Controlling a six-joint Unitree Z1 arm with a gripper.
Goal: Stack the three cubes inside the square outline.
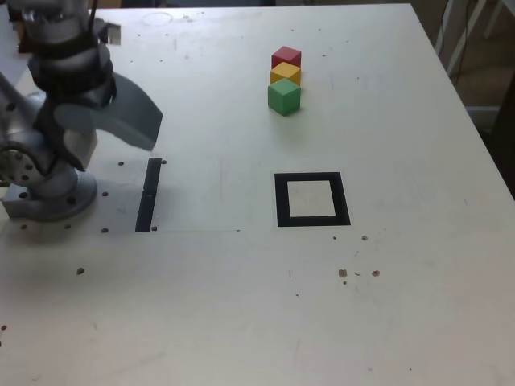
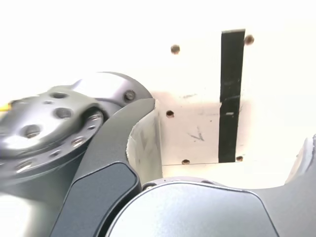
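In the exterior view the three cubes lie in a tight row on the far part of the table: red point(image 1: 286, 56) farthest, yellow point(image 1: 285, 72) in the middle, green point(image 1: 284, 96) nearest. The square outline point(image 1: 282, 201), thick black with a pale inner area, lies flat nearer the camera, with nothing inside it. My gripper point(image 1: 121, 149) hangs at the exterior view's left, above the arm's base, far from the cubes and the outline. Its grey jaws stand spread with nothing between them. The wrist view shows the gripper point(image 2: 222, 143) wide open over the table; no cube appears there.
A narrow black strip point(image 1: 149, 193) lies beside the arm's round base point(image 1: 48, 197) and shows in the wrist view too point(image 2: 232, 94). Small screw holes dot the tabletop. The table's edge point(image 1: 483, 153) runs down the exterior view's right, with chair legs beyond it.
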